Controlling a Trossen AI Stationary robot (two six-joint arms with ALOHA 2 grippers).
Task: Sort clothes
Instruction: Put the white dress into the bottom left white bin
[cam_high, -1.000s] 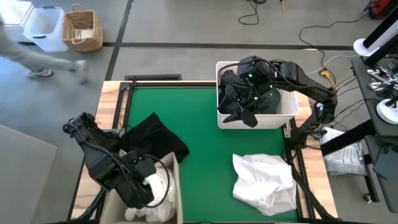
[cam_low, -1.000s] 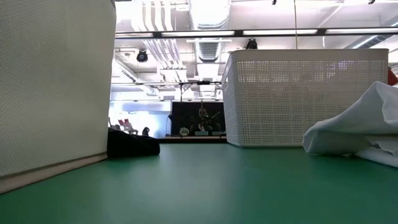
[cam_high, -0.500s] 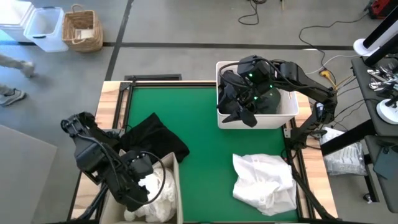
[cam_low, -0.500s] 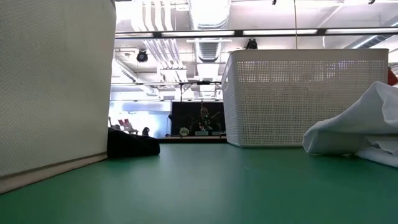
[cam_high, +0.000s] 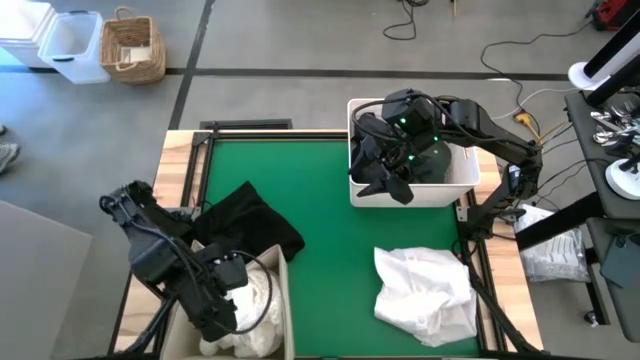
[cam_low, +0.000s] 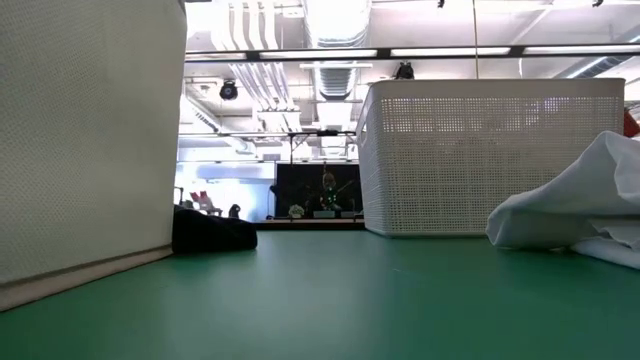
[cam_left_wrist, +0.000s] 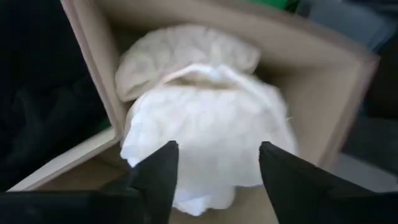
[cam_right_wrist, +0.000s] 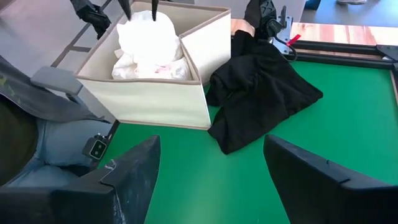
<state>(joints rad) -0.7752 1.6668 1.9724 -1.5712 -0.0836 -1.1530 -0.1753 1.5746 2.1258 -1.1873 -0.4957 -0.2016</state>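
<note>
- Over the beige bin (cam_high: 283, 300), the left claw (cam_left_wrist: 214, 168) is seen spread above a white garment (cam_left_wrist: 205, 134) lying inside.
- From the right wrist, the released right claw (cam_right_wrist: 211, 163) and black garment (cam_right_wrist: 264, 93) on the table (cam_high: 330, 200) are shown.
- A white heap (cam_high: 425, 295) is shown only from above and low.

Both arms are basically all black, chunky jointed segments with loose black cables looping along the outside. The right arm (cam_high: 470, 125) has a couple of tiny green lights glowing near its wrist. The left arm (cam_high: 160, 255) looks the same, just bulkier up close. Fingers (cam_right_wrist: 134, 171) are dark, flat, wedge-shaped paddles.
</note>
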